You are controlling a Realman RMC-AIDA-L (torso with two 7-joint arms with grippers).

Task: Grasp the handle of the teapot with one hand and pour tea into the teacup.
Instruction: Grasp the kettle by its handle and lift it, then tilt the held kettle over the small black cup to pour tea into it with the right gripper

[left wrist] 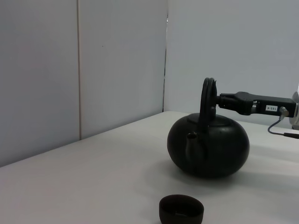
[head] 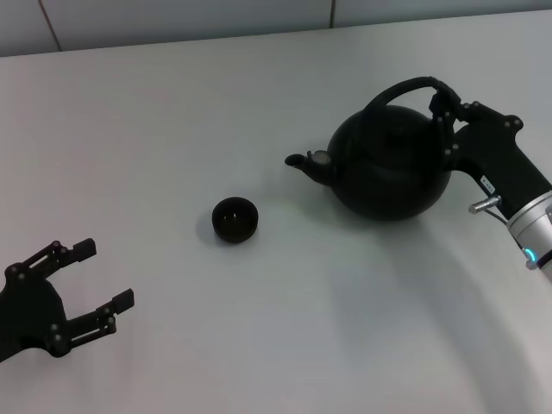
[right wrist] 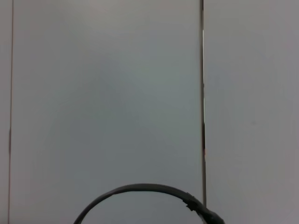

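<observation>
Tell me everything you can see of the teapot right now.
The teapot is a large, round, matte-black pot that looks like cast iron. It sits upright on the white table, apparently not yet lifted. Its short curved spout points toward the small black teacup, which stands apart from it. A small lid tops the body. The arched handle rises over it, and the right tool is closed on the handle's far-from-spout side. Nothing else touches it.
</observation>
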